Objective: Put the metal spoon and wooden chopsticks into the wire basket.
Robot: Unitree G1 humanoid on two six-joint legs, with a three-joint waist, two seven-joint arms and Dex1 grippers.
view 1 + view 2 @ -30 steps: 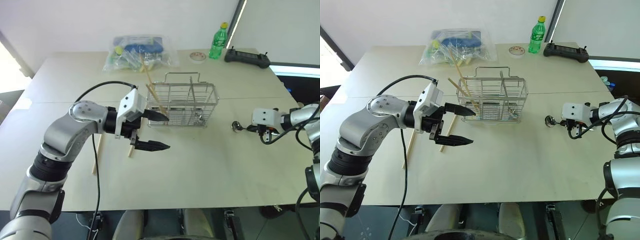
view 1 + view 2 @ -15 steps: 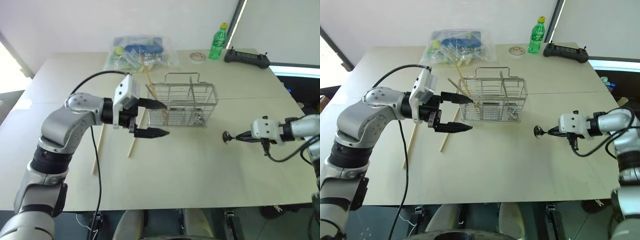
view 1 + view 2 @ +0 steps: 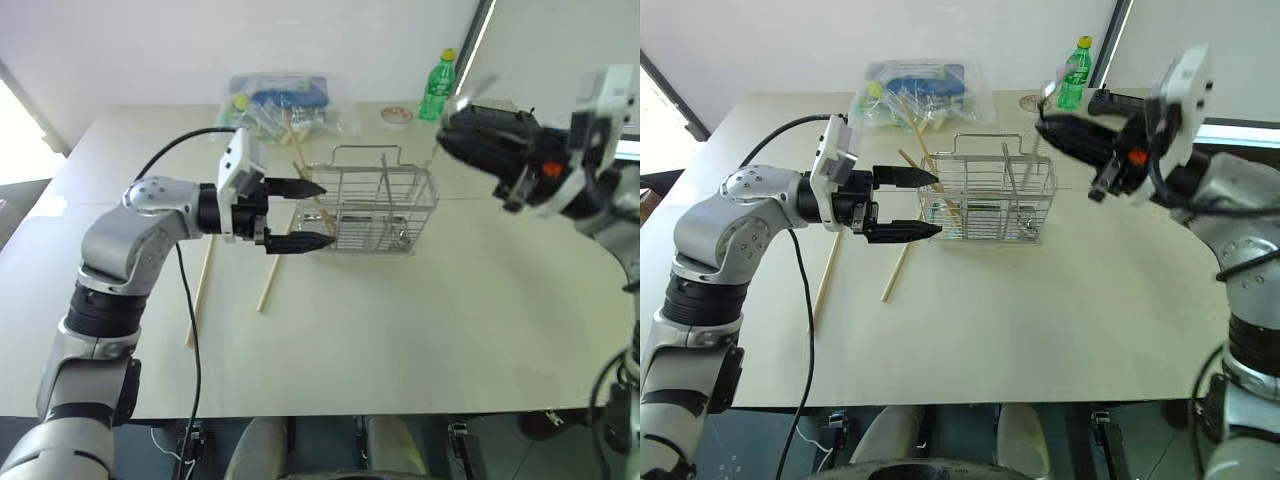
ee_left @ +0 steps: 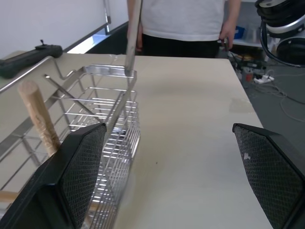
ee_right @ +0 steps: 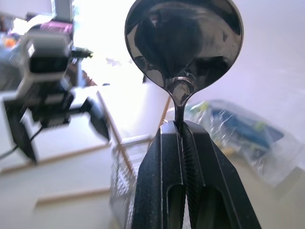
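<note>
Steel spoon: the metal spoon is pinched by its slim handle in the right gripper, bowl sticking out past the fingertips, raised in the air to the right of and above the wire basket.
Right pincer: clamped tight on the spoon's neck; only a short stretch of handle sits between the fingers.
Left pincer: the left gripper is spread wide and empty, held level just to the left of the basket, with the basket wall close beside one of its fingers.
Wooden chopsticks: two chopsticks lean inside the basket's left end, their tips poking up over the rim; two more chopsticks lie flat on the table to the left, one near the basket, one further left.
Slip risk: I'd say the thin, smooth handle could twist or slide in that narrow pinch, dropping the spoon short of the basket.
Snag risk: the bowl could catch the raised wire handle or a divider on the way down, nudging the light basket.
Crowding risk: the open left fingers sit so close that a bump could tip out the leaning chopsticks.
Bystander: a person stands at the table's right end, near the right arm.
</note>
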